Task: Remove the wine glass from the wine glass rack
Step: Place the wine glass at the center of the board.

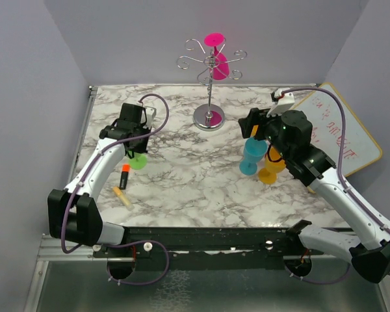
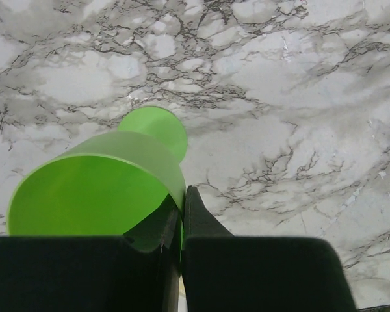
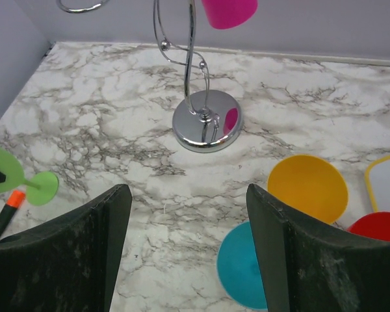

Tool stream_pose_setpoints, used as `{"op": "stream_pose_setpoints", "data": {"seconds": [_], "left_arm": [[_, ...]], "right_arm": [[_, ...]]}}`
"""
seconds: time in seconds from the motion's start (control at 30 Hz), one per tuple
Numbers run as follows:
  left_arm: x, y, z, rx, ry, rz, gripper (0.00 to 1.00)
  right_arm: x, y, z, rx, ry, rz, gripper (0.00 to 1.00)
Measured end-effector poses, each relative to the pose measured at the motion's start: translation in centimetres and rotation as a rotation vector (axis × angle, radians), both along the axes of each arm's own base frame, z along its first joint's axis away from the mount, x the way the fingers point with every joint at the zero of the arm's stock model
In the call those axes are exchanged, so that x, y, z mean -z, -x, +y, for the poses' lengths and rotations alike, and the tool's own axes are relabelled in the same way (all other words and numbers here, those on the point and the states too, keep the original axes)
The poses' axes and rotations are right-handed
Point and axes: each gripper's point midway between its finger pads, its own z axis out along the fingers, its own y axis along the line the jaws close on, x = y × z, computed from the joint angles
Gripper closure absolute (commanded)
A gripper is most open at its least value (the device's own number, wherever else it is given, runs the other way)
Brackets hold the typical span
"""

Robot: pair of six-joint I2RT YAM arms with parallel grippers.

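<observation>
The wine glass rack (image 1: pixel 209 84), a silver wire stand with scroll arms and a round shiny base, stands at the back middle; its stem and base also show in the right wrist view (image 3: pixel 207 120). A pink wine glass (image 1: pixel 218 55) hangs upside down from it, and its bowl shows in the right wrist view (image 3: pixel 229 12). My right gripper (image 1: pixel 255 130) (image 3: pixel 185 195) is open and empty, right of the rack base and facing it. My left gripper (image 1: pixel 138 149) (image 2: pixel 182 195) is shut on the rim of a green wine glass (image 2: pixel 97 192), standing upright at the left.
A blue glass (image 1: pixel 253 156), an orange glass (image 1: pixel 271 168) and a red one (image 3: pixel 378 227) stand under my right arm. A whiteboard (image 1: pixel 348 133) leans at the right. An orange marker (image 1: pixel 124 175) and a yellow marker (image 1: pixel 122 196) lie near the left arm.
</observation>
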Motion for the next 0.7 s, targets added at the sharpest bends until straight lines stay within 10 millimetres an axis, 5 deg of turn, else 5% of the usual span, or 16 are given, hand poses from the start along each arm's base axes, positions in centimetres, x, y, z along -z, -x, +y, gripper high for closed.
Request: {"op": "stream_pose_setpoints", "data": {"seconds": [0.13, 0.27, 0.43, 0.7], "left_arm": [[0.2, 0.0, -0.4, 0.014, 0.016, 0.008, 0.94], [0.2, -0.4, -0.5, 0.017, 0.017, 0.007, 0.56], [0.9, -0.2, -1.1, 0.034, 0.041, 0.038, 0.5], [0.3, -0.4, -1.1, 0.031, 0.045, 0.035, 0.27]], "right_arm": [[0.8, -0.1, -0.3, 0.026, 0.005, 0.031, 0.23], [0.9, -0.1, -0.5, 0.037, 0.001, 0.039, 0.21], [1.3, 0.1, -0.4, 0.026, 0.01, 0.056, 0.19], [1.6, 0.1, 0.0, 0.011, 0.02, 0.078, 0.19]]}}
